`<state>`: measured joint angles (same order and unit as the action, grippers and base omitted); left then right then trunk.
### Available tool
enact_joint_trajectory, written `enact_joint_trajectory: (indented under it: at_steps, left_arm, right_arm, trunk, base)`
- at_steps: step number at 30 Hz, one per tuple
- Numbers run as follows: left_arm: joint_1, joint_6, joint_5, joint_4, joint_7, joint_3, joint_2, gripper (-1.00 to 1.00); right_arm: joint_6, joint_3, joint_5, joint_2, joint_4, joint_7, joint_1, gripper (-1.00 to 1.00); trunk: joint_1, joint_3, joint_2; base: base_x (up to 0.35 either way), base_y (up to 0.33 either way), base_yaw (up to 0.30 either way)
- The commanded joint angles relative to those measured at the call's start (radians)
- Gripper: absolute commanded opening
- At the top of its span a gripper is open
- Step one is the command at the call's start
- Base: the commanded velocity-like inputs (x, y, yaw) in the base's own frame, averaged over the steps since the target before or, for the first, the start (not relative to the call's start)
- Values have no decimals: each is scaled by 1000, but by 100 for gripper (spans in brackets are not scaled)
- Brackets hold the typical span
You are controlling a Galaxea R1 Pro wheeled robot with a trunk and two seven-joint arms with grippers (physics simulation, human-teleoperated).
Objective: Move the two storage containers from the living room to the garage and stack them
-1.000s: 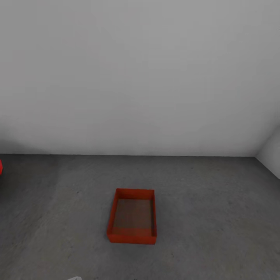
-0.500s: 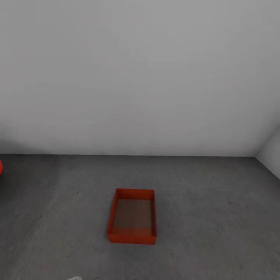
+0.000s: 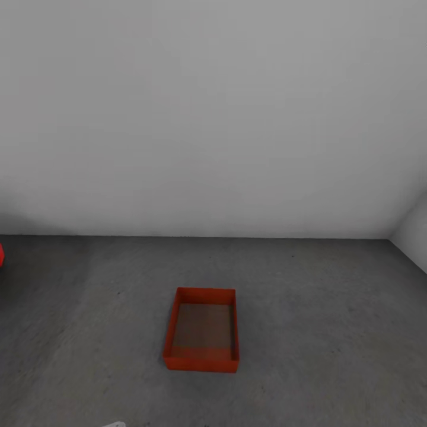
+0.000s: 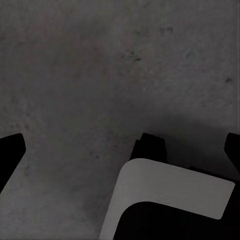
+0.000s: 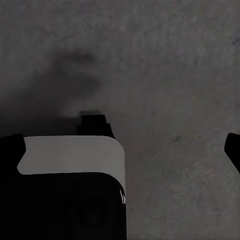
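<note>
One orange-red storage container sits open-topped on the garage's dark concrete floor, near the middle of the head view and a little short of the white wall. Nothing is inside it. My left gripper hangs over bare concrete, open, with its dark fingertips at the picture's edges. My right gripper is likewise open over bare floor, fingertips wide apart. Neither gripper holds anything. The living room is out of view.
A plain white-grey wall runs across the back and meets a side wall at the right. A sliver of red shows at the left edge. White and black parts of my own body lie under both wrists.
</note>
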<state>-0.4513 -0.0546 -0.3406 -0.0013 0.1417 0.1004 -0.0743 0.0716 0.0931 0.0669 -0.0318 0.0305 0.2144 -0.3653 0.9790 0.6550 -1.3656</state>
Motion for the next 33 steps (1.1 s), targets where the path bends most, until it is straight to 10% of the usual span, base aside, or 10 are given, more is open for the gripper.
enact_joint_trajectory:
  at_steps: [1, 22, 33]
  left_arm:
    - [-1, -4, -8, 0, 2, 9, 0, 100]
    - [-1, -4, -9, 0, 1, 7, 0, 100]
    - [-1, -4, -8, 1, 1, 7, 1, 100]
  right_arm:
    - [6, 8, 7, 0, 3, 3, -1, 100]
    - [5, 8, 8, -1, 3, 3, -1, 100]
    - [7, 8, 9, -2, 3, 3, -1, 100]
  trunk:
    - [0, 1, 0]
    - [-81, -68, 147]
    - [-81, -86, 147]
  base:
    - [0, 0, 0]
    - [0, 0, 0]
    - [0, 0, 0]
